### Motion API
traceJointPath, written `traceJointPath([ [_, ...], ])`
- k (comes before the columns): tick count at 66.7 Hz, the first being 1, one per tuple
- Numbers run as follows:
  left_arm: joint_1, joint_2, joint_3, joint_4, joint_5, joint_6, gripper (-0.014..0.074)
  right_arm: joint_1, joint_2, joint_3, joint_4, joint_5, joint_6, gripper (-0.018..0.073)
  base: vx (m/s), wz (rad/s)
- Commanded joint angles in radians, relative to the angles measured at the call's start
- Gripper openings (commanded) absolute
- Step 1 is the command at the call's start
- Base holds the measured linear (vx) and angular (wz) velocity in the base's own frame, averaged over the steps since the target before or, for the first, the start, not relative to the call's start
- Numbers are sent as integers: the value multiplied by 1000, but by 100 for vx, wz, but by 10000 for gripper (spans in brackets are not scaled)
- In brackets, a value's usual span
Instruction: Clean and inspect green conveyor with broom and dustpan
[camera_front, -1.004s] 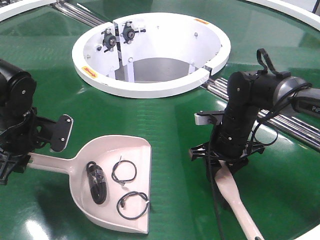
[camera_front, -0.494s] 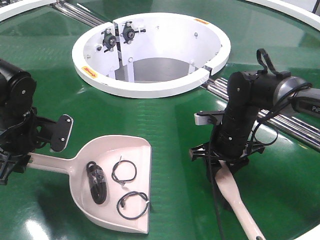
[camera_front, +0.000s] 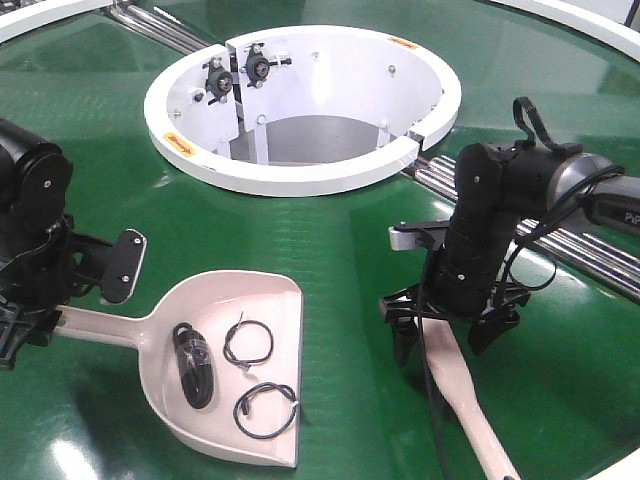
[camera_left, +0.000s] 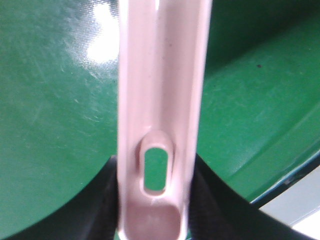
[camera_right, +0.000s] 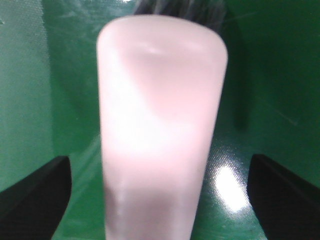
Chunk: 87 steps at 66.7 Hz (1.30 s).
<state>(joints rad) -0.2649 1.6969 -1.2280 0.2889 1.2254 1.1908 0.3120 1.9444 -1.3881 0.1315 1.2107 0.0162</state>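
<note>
1. Fingers (camera_front: 402, 340) of the right gripper (camera_front: 442, 345) are spread wide, one on each side of the broom (camera_front: 455, 385) and clear of it. In the wrist view the two dark fingertips (camera_right: 35, 195) sit far out at 8 and 4 o'clock, with bare belt between them and the pale paddle (camera_right: 160, 125).
2. The broom lies flat on the green conveyor (camera_front: 330, 230), at 5 o'clock from the white hub (camera_front: 300, 182). Its slim handle runs off toward 5 o'clock, and blurred dark bristles (camera_right: 175, 7) show at 12 o'clock in the wrist view.
3. The left gripper (camera_front: 30, 325) is clamped on the end of the dustpan (camera_front: 275, 310) handle. Its wrist camera shows dark fingers (camera_left: 100, 200) pressed against both sides of the handle (camera_left: 160, 100), beside the hang hole (camera_left: 155, 170).
4. The dustpan rests on the belt at 7 o'clock from the hub, with its handle toward 9 o'clock and its wide lip toward 3 o'clock.
5. A black cable bundle (camera_front: 192, 365) and two black wire loops (camera_front: 248, 345) lie inside the pan.
6. Chrome rails (camera_front: 560, 240) cross the belt at 3 o'clock, behind the right arm.
</note>
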Motion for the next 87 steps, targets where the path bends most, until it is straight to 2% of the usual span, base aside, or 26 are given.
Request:
traceJointPath([
  [1, -9, -39, -25, -11, 21, 0, -22, -5, -101, -23, 1, -52, -10, 671, 0, 0],
  [15, -9, -39, -25, -11, 21, 0, -22, -5, -277, -23, -3, -264, -21, 656, 0, 0],
  [25, -9, -39, -25, -11, 21, 0, -22, -2, -406, -1, -57, -375, -21, 631, 0, 0],
  [39, -9, -39, -25, -11, 21, 0, -22, -2, -653, 265, -86, -699, -28, 552, 0, 0],
  [47, -9, -39, -25, -11, 21, 0, -22, -2, -784, 417, -82, -827, -27, 483, 0, 0],
  [54, -9, -39, -25, -11, 21, 0, -22, -2, -888, 526, -82, -862, -27, 395, 0, 0],
  [60, -9, -39, -25, -11, 21, 0, -22, -2, -973, 595, -82, -864, -26, 284, 0, 0],
  [72, -9, -39, -25, -11, 21, 0, -22, -2, -1148, 687, -82, -867, -26, -7, 0, 0],
  [87, -9, -39, -25, -11, 21, 0, -22, -2, -1312, 724, -82, -860, -26, -10, 0, 0],
])
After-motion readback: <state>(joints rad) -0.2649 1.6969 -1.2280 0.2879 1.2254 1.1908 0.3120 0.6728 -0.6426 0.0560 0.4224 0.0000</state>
